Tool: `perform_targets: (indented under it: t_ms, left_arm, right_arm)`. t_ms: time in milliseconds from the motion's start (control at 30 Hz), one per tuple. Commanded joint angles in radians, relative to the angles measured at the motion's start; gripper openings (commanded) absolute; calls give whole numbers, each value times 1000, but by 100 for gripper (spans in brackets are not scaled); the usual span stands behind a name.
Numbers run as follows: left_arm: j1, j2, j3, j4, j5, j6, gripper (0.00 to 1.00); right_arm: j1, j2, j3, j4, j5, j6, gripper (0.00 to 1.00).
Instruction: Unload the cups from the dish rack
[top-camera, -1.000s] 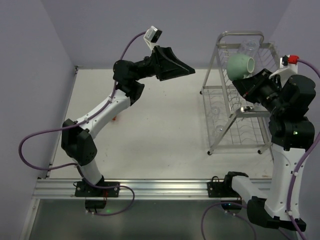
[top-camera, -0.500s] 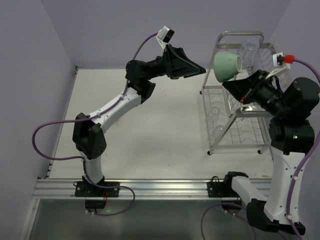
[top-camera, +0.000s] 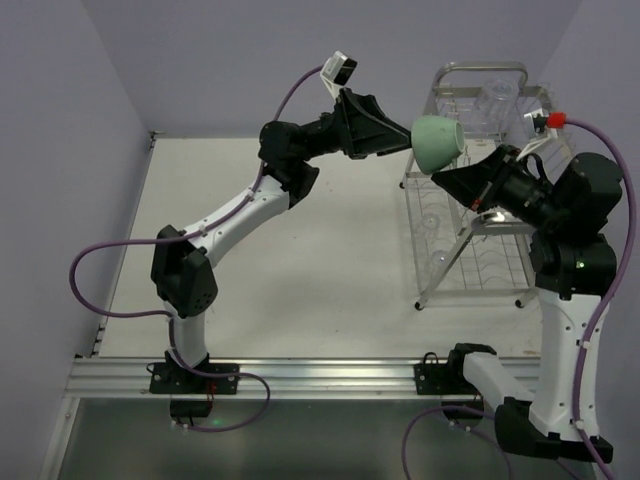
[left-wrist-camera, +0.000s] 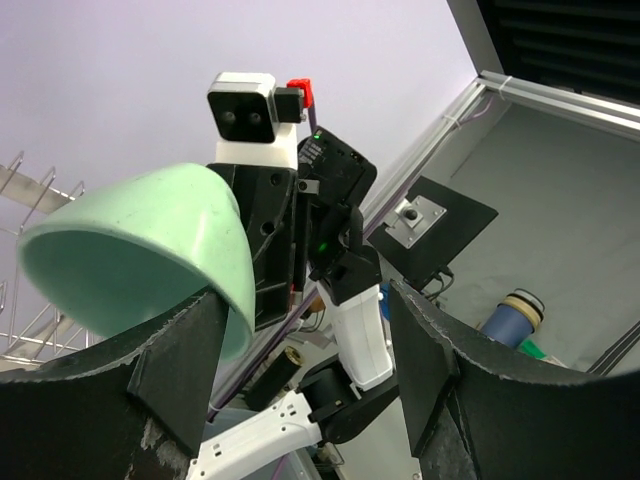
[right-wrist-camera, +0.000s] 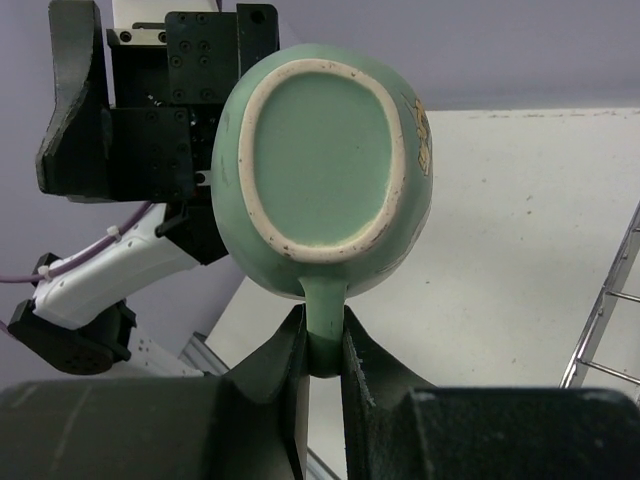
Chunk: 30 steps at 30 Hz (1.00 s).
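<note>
Mint mug (top-camera: 434, 143) is out of dish rack (top-camera: 470, 250), in air w/ right claw (top-camera: 441, 178) pinched on its handle, left claw (top-camera: 406, 139) wide beside it; not yet on worktop (top-camera: 320, 260), clear glass (top-camera: 497, 100) sits on top tier.

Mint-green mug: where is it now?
Top view, upper middle: the mint-green mug hangs in the air, right gripper clamped on its handle, between the left gripper and the dish rack.

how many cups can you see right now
2: a green mug held by the right gripper, and a clear glass on the top tier of the rack. Another may be hidden.
</note>
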Motion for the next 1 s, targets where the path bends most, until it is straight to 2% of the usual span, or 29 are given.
perform_targets:
  t_ms: [0, 200, 300, 333, 367, 433, 467, 533, 567, 667, 700, 733, 767, 800, 833, 967]
  left_arm:
    - [-13, 6, 50, 16, -32, -4, 68]
    - [-33, 26, 70, -4, -56, -7, 66]
    - [-46, 29, 70, -39, -73, -7, 61]
    - [-47, 30, 70, -42, -75, -7, 58]
    - [-49, 29, 68, -44, -76, -9, 48]
    - [-52, 21, 56, -44, -79, -16, 40]
    - [-52, 18, 51, -44, -81, -16, 28]
    - [-52, 6, 36, -57, -84, -15, 11]
    - [-52, 3, 33, -64, -84, -13, 0]
    - [-52, -11, 17, -67, -78, -9, 0]
    - [-49, -16, 11, -67, -75, -6, 0]
    - [-46, -25, 4, -68, -72, 0, 0]
    - [-43, -30, 2, -73, -67, 10, 0]
    - [-34, -36, -1, -96, -58, 26, 0]
    - [-27, -52, -7, -103, -55, 36, 0]
    - [29, -120, -109, -117, -27, 72, 0]
  right_arm:
    - [24, -4, -2, 80, -20, -6, 0]
    - [71, 1, -11, 90, 15, -9, 0]
    - [109, 6, -5, 76, 46, -21, 0]
    - [116, 7, -2, 74, 52, -24, 0]
    - [125, 10, -4, 71, 58, -28, 0]
    - [128, 7, -10, 73, 65, -32, 0]
    - [128, 4, -13, 71, 66, -34, 0]
    - [128, 3, -16, 71, 71, -37, 0]
    - [128, 3, -20, 70, 74, -40, 0]
    - [128, -11, -31, 76, 84, -41, 0]
    - [128, -22, -33, 77, 92, -43, 16]
    - [127, -26, -33, 79, 101, -41, 40]
    - [128, -30, -30, 76, 104, -41, 78]
    - [128, -36, -24, 67, 117, -43, 96]
    - [128, -39, -11, 62, 121, -43, 99]
    - [128, -56, 27, 24, 210, -37, 99]
